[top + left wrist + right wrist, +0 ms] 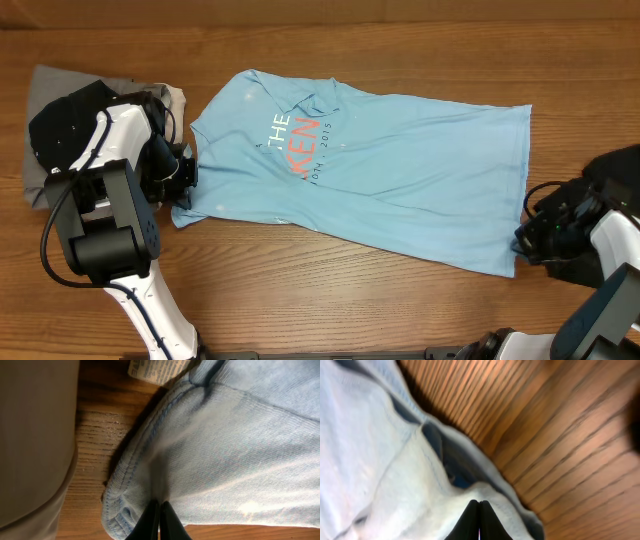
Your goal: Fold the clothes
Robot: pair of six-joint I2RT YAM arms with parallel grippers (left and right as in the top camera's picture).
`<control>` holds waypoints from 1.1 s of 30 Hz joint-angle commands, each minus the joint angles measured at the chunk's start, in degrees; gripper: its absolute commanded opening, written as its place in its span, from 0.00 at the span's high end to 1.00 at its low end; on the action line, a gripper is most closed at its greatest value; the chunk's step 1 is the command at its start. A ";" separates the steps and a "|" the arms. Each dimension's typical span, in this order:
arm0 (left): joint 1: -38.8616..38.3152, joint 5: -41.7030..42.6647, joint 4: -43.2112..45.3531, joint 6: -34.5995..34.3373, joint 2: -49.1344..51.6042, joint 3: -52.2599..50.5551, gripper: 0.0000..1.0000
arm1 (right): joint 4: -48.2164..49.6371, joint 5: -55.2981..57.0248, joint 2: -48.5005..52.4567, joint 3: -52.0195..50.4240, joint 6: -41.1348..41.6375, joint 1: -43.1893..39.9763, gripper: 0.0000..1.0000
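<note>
The T-shirt (400,190) is light blue, printed with white letters above coral-red ones and a thin line of small dark characters, and its hem has a row of deeper blue stitching (131,467), with darker blue shade inside the folds. The label (155,369) is beige with grey print, while the other clothes are plain: a grey garment (45,85), a black garment (60,125) and a beige garment (176,98). The table (300,290) is warm orange-brown wood streaked with fine darker grain, and the left arm (100,225) and right arm (612,235) are white and black.
</note>
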 commanded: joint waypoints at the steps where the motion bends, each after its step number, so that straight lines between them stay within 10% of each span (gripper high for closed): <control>1: 0.07 -0.66 0.02 -0.52 0.35 1.20 0.96 | -0.52 2.86 0.04 1.18 2.27 -0.15 0.96; 4: 0.09 0.00 0.04 -0.50 0.35 1.25 0.96 | -3.39 -0.15 0.04 1.18 0.20 -0.13 0.90; 7: 0.09 0.07 0.22 -0.52 0.35 1.25 0.96 | -4.50 -0.90 0.07 0.81 -0.39 -0.02 0.46; 10: 0.09 0.07 0.31 -0.52 0.35 1.25 0.96 | -2.99 -2.08 0.07 -0.55 -0.63 -0.02 0.31; 15: 0.09 0.07 0.79 -0.52 0.35 1.25 0.96 | 2.01 -4.44 0.07 -4.17 -1.81 0.02 0.34; 23: 0.09 0.07 1.09 -0.52 0.35 1.25 0.96 | 3.89 -3.74 0.07 -4.81 -0.22 -0.22 0.88; 33: 0.11 -1.22 1.09 -0.28 0.35 1.25 0.96 | 4.31 -1.88 0.07 -0.31 0.15 -0.59 0.96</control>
